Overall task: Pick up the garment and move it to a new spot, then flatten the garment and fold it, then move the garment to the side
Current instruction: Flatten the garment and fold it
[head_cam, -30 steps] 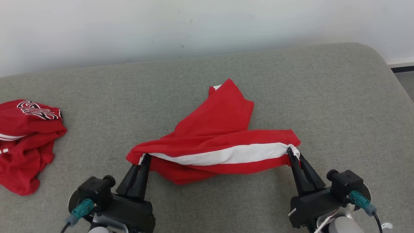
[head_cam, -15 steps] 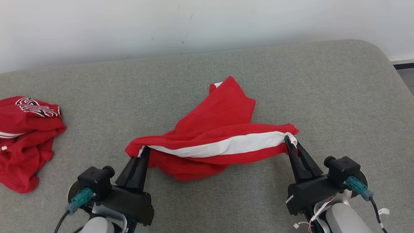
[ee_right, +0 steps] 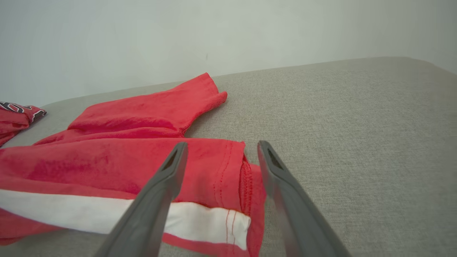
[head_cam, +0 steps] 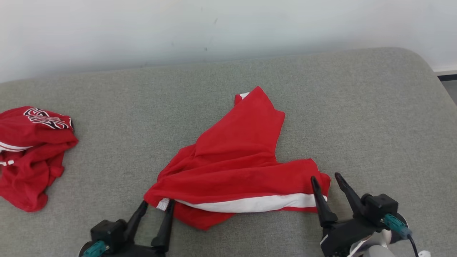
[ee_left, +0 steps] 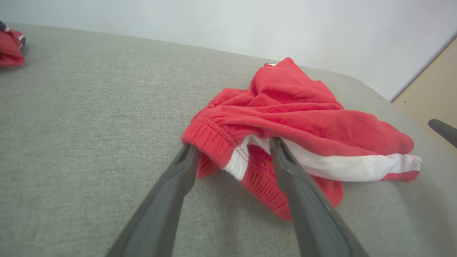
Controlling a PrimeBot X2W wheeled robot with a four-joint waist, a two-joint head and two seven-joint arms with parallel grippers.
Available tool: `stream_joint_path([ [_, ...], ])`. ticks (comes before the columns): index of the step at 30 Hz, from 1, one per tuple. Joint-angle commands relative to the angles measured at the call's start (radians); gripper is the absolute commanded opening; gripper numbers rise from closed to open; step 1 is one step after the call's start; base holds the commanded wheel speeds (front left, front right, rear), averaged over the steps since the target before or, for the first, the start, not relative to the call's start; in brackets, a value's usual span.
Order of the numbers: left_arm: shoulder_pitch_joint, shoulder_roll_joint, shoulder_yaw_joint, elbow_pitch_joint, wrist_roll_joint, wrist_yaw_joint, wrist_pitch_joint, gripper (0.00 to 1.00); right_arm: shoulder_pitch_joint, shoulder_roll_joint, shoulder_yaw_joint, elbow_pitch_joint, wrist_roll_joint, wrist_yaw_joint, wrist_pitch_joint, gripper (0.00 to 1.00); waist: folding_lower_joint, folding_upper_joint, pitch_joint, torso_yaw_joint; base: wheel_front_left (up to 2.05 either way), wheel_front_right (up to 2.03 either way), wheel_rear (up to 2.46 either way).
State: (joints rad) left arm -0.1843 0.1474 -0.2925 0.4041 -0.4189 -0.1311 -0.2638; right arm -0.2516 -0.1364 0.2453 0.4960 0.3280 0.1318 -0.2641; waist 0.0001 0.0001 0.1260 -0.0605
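The garment [head_cam: 235, 167], red shorts with a white side stripe, lies rumpled on the grey cushion [head_cam: 357, 117] at the middle. My left gripper [head_cam: 156, 203] stands open at its near left corner, the waistband [ee_left: 214, 139] lying loose between the fingers. At the near right corner my right gripper [head_cam: 325, 177] is open too, its fingers straddling the hem [ee_right: 246, 171]. Neither gripper holds the cloth. One red leg [ee_right: 157, 110] of the shorts points toward the wall.
A second red garment [head_cam: 30, 150] with black and white lettering is bunched at the cushion's left edge. A pale wall [head_cam: 214, 28] runs behind the cushion. The cushion's right edge drops to a darker floor [head_cam: 448, 87]. Bare grey fabric lies right of the shorts.
Both grippers went from shut on the stretched white-striped edge to open. The garment dropped flat onto the cushion, nearer to me. The head camera shifted slightly.
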Motion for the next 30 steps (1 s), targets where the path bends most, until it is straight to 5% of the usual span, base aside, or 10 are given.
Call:
stream_joint_path([
  [1, 0.03, -0.001, 0.031, -0.023, 0.019, 0.002, -0.001, 1.0, 0.022, -0.001, -0.016, -0.015, -0.007, -0.002, 0.0, 1.0, -0.0001, -0.0001, -0.012, 0.004, 0.0, 0.0, 0.0],
  [14, 0.177, -0.036, 0.287, -0.317, 0.137, 0.032, -0.001, 1.0, 0.149, -0.01, -0.139, -0.216, -0.076, -0.002, 0.0, 1.0, -0.0001, -0.0001, -0.077, 0.023, 0.0, 0.0, 0.0],
  [30, 0.282, -0.043, 0.38, -0.373, 0.227, 0.049, -0.001, 1.0, 0.291, 0.009, -0.181, -0.348, -0.113, -0.002, 0.0, 1.0, -0.0001, -0.0001, -0.137, 0.025, 0.0, 0.0, 0.0],
])
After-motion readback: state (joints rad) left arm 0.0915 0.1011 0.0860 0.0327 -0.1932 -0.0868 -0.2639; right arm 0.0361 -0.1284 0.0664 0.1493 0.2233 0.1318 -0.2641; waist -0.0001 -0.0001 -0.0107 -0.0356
